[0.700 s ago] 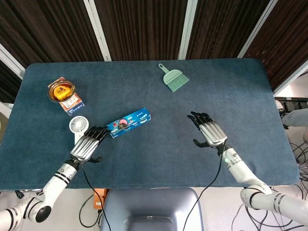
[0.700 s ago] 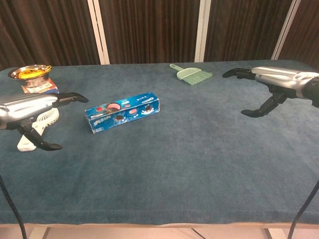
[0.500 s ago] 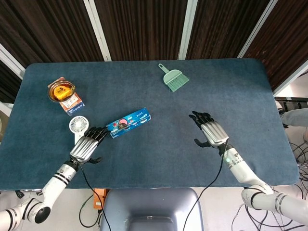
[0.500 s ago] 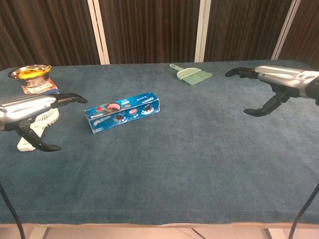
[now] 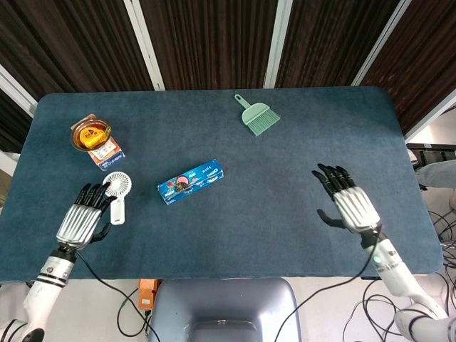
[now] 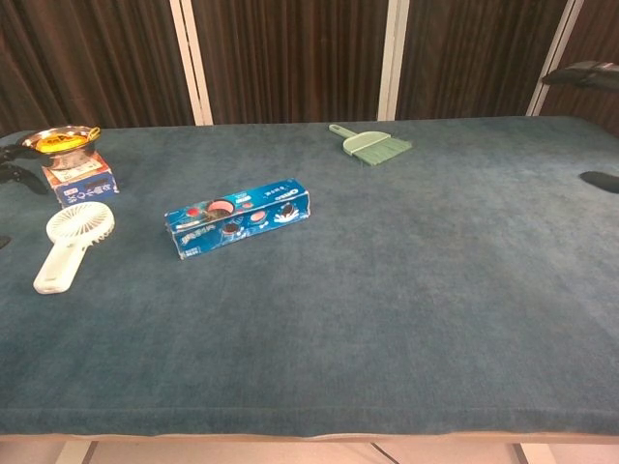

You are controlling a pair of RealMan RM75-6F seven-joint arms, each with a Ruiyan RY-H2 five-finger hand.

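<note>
My left hand [image 5: 79, 219] hovers open, palm down, over the table's front left, its fingertips just left of the white handheld fan [image 5: 115, 189] and holding nothing. My right hand [image 5: 350, 202] floats open over the front right, fingers spread, far from any object. In the chest view only the right hand's fingertips [image 6: 585, 75] show at the right edge. A blue cookie box [image 5: 190, 181] [image 6: 238, 217] lies near the middle-left. The white fan [image 6: 68, 243] lies flat beside it.
A green dustpan brush [image 5: 258, 115] [image 6: 371, 144] lies at the back centre. A metal bowl with something orange [image 5: 91, 134] sits on a small blue box [image 6: 81, 182] at the back left. The dark blue table [image 5: 299, 128] runs to edges on all sides.
Both hands have drawn outward and back: the left hand moved left, uncovering the fan; the right hand moved right toward the table's edge. The objects have not moved.
</note>
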